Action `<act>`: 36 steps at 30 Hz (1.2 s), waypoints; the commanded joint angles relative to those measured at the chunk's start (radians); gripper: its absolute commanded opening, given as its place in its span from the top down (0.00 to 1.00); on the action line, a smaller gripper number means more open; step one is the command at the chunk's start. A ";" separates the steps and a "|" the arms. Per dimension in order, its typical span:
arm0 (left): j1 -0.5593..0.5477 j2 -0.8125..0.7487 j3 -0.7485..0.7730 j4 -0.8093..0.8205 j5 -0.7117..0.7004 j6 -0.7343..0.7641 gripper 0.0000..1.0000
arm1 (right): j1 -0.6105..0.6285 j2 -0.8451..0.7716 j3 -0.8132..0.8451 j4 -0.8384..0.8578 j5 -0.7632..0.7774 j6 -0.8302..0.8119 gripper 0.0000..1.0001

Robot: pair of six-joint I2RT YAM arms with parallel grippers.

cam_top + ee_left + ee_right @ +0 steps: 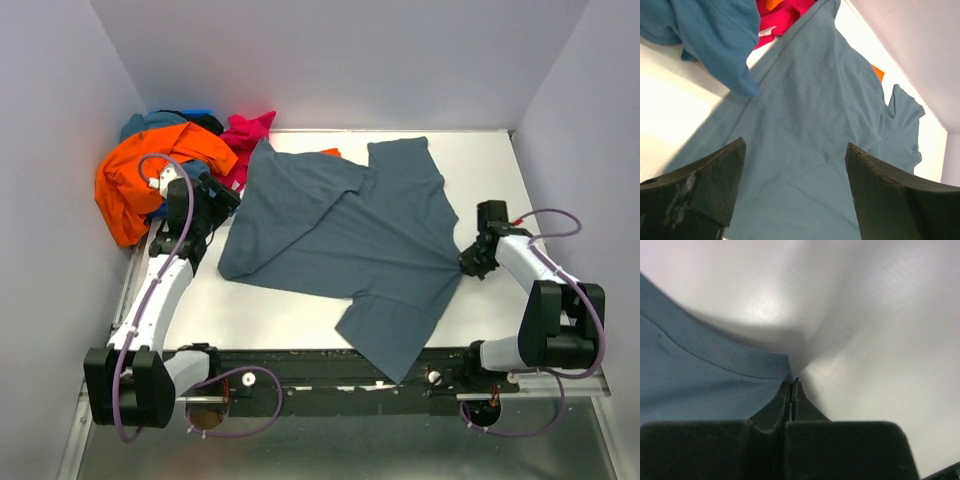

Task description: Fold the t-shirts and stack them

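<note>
at the near edge of the counter [480, 170], one corner of the slate t-shirt [350, 235] hangs over the rim between the two arm bases. the rest of it lies spread and creased across the middle of the counter, reaching toward the far wall. on the right, the right end effector [470, 262] has its jaws together, clamped on the shirt's hem, and the cloth comes to a point there. on the left, the left end effector [215, 195] has its jaws wide apart, holding nothing, above the shirt's left edge. beyond it, in the far left corner, lies a loose heap: an orange t-shirt [135, 185], a blue t-shirt [150, 122] and a magenta t-shirt [245, 135], the magenta one touching the slate shirt's far edge.
</note>
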 commanded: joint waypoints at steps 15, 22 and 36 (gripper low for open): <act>-0.081 0.730 0.490 0.120 0.176 0.104 0.38 | -0.260 -0.049 0.063 0.116 -0.108 -0.130 0.57; -0.084 0.826 0.535 0.039 0.165 0.159 0.39 | -0.234 -0.343 -0.074 0.221 -0.192 -0.241 0.47; -0.106 0.955 0.579 -0.020 0.179 0.199 0.53 | -0.150 -0.346 -0.106 0.211 -0.248 -0.264 0.51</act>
